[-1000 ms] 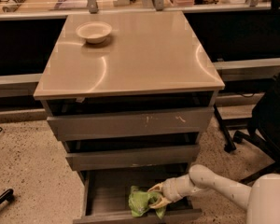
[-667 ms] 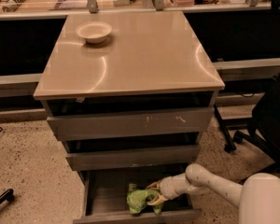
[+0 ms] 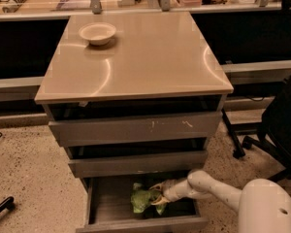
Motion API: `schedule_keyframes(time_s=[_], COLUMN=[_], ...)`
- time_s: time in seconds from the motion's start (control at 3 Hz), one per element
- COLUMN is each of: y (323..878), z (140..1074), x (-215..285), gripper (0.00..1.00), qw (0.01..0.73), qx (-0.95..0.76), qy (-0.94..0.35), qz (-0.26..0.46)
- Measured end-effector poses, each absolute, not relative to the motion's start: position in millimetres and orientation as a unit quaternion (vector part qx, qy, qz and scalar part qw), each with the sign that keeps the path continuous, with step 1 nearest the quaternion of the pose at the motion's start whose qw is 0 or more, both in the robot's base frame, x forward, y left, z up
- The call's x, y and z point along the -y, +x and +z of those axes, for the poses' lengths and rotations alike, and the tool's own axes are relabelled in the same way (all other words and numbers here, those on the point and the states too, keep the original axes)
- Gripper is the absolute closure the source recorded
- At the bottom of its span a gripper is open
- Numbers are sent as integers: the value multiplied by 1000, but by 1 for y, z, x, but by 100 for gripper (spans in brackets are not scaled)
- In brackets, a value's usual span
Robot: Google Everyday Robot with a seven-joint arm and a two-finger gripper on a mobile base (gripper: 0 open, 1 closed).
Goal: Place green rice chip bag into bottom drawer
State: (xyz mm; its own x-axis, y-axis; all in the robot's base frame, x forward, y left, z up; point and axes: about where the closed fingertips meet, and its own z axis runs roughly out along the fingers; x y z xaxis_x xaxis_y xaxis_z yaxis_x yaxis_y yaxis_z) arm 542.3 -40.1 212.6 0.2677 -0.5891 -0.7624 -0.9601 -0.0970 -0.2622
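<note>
Chip bag [image 3: 141, 200]: lime-green, crumpled, inside the bottom drawer [image 3: 109, 199], roughly mid-width and a bit to the right. Can't tell whether it rests on the drawer floor or hangs just above it.

Gripper [image 3: 157, 195] is down in the same drawer, at the bag's right edge. Jaws are closed in on that edge, one finger on the far side and one on the near side, with foil pinched between them. So it reads as still gripped, not let go. The arm [image 3: 208, 186] comes in from the right, low, under the middle drawer [image 3: 138, 163].

Progress, by my read:
- Done: bottom drawer pulled out, bag carried in over the dark interior.
- Left: open jaws, drop the bag, pull arm back out to the right. The task doesn't ask for closing the drawer.
- Nearly finished; release is the only real step left.

Count:
- Chip bags: 1
- Drawers: 3. The top drawer [image 3: 136, 128] has scratch marks on its front and is open a crack; middle is also open a crack; bottom is pulled out furthest.
- Bowl [image 3: 97, 33]: 1, cream, far left on the tabletop [image 3: 150, 57].
- Grippers: 1
- Office chair [image 3: 281, 125]: 1, dark, at the right edge, well apart from the drawers.
</note>
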Motion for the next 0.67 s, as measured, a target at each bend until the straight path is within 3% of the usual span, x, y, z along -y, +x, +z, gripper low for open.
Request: schedule_keyframes(time_s=[0.67], y=[562], z=[173], x=[52], gripper=[100], qw=[366], qx=[-595], qy=[-694], qz=[173])
